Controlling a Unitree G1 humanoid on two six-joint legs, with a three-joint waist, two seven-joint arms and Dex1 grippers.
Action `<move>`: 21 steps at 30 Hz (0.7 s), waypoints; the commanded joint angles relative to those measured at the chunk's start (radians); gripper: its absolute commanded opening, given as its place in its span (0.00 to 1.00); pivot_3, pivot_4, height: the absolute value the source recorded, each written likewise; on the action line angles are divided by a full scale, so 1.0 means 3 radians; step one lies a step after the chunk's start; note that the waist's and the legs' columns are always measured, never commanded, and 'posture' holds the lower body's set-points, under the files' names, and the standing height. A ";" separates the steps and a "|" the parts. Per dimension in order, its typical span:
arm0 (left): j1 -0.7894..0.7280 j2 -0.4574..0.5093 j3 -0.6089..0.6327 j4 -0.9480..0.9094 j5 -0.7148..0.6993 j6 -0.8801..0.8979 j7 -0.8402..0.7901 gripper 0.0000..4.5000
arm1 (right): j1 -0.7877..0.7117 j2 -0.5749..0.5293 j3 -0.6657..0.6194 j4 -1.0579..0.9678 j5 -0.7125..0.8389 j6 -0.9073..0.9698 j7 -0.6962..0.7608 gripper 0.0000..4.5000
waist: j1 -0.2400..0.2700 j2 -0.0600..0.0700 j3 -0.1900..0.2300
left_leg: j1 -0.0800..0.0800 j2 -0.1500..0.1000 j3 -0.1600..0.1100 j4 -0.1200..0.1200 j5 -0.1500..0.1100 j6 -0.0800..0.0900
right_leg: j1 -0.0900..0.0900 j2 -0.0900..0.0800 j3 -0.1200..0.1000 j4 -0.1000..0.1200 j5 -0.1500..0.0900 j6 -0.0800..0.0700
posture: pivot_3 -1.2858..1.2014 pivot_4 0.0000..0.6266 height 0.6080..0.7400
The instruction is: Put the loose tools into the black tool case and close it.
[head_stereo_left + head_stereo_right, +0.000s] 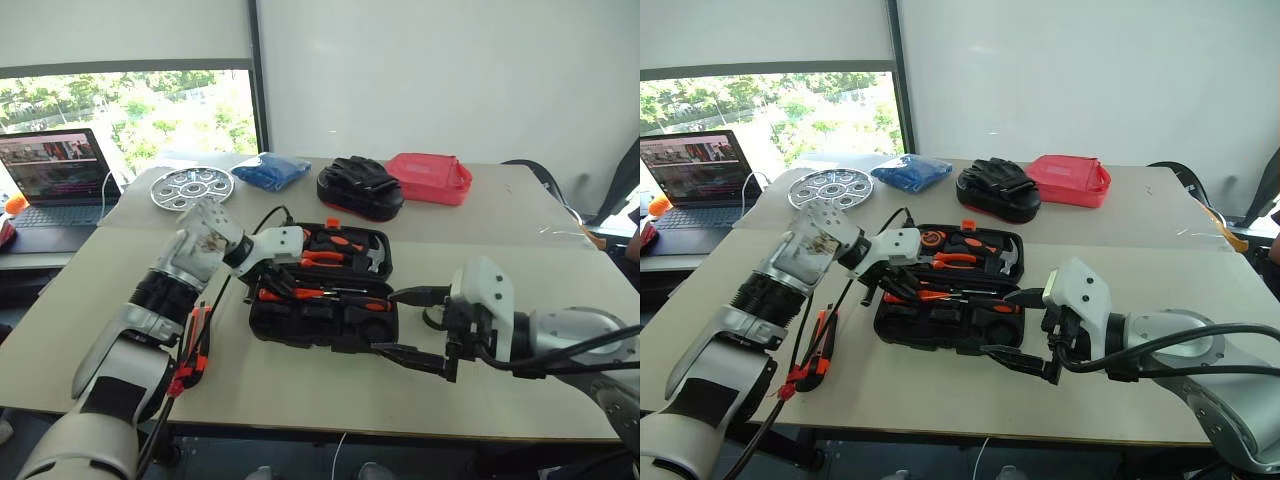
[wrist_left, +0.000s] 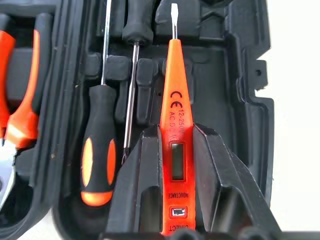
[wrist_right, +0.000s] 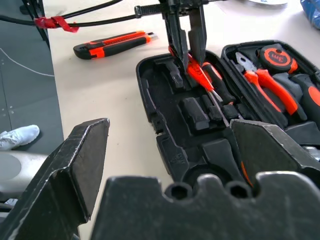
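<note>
We saw the left gripper (image 2: 175, 200) clamped on the slim orange tester pen (image 2: 174, 125), blade tip aimed into the moulded black tool case (image 1: 322, 320); right gripper (image 1: 415, 325) gaped apart.

Open black tool case (image 1: 320, 300) mid-table, left gripper (image 3: 186, 42) with tester pen (image 2: 173, 135) blocking its left end, right gripper (image 1: 425, 330) wide-jawed crowding its right end; utility knife (image 1: 818, 345) lies left, bare tabletop (image 1: 330, 395) along near edge passable.
</note>
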 commanded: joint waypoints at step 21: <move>-0.0174 -0.0304 -0.0263 0.0812 0.0270 -0.0807 0.0300 0.09 | 0.0345 0.0061 -0.0201 -0.0375 0.0151 -0.0086 -0.0393 1.00 | 0.0017 0.0000 0.0000 | -0.0001 -0.0002 0.0003 0.0005 0.0000 0.0000 | 0.0003 -0.0001 0.0000 0.0000 0.0000 0.0001 | 0.52 0.24 1.00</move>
